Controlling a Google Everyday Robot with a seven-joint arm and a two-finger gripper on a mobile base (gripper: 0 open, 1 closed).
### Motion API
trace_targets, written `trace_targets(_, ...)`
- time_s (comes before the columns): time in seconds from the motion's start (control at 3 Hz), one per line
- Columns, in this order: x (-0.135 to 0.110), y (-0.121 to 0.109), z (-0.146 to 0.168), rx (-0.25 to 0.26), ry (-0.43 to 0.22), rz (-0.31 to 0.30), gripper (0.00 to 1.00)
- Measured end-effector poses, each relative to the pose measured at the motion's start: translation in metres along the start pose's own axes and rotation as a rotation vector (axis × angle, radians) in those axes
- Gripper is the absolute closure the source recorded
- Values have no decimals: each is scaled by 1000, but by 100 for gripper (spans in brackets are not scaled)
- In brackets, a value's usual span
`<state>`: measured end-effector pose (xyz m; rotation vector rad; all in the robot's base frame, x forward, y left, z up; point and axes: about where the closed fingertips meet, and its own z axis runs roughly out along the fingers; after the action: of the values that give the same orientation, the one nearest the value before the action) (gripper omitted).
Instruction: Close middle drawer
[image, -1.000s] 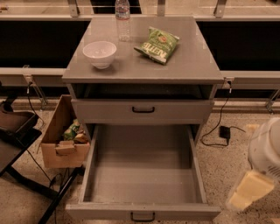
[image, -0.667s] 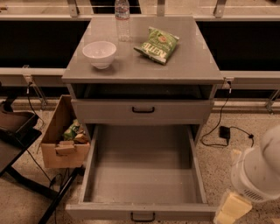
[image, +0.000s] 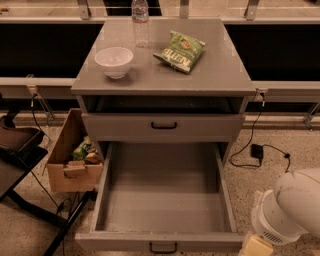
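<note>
The claw (image: 256, 246) sits at the bottom edge of view, just right of the front corner of the middle drawer (image: 165, 200) and below the rounded white arm (image: 295, 207); it is wide open. The middle drawer is pulled far out, its grey tray bare. Behind the drawer, the worktop (image: 220, 75) carries a white bowl (image: 114, 61), a bottle (image: 140, 22) and a green chip bag (image: 181, 51); a cardboard box (image: 67, 160) stands left of the drawer.

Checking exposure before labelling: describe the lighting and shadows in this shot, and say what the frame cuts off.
Camera view: the light is warm and dim, and the cabinet top is the brightest surface. The slot under it is in deep shadow. The open middle drawer is evenly lit, darker toward the back. The gripper, at lower right beside the drawer front, is cut off by the bottom edge.
</note>
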<state>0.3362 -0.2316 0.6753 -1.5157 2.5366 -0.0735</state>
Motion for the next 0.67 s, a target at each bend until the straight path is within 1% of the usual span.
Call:
trace_targets(0.33,0,8,28,-19,-8,3,0)
trace_targets(0.67,-3,28,104,-56,-41,0,24)
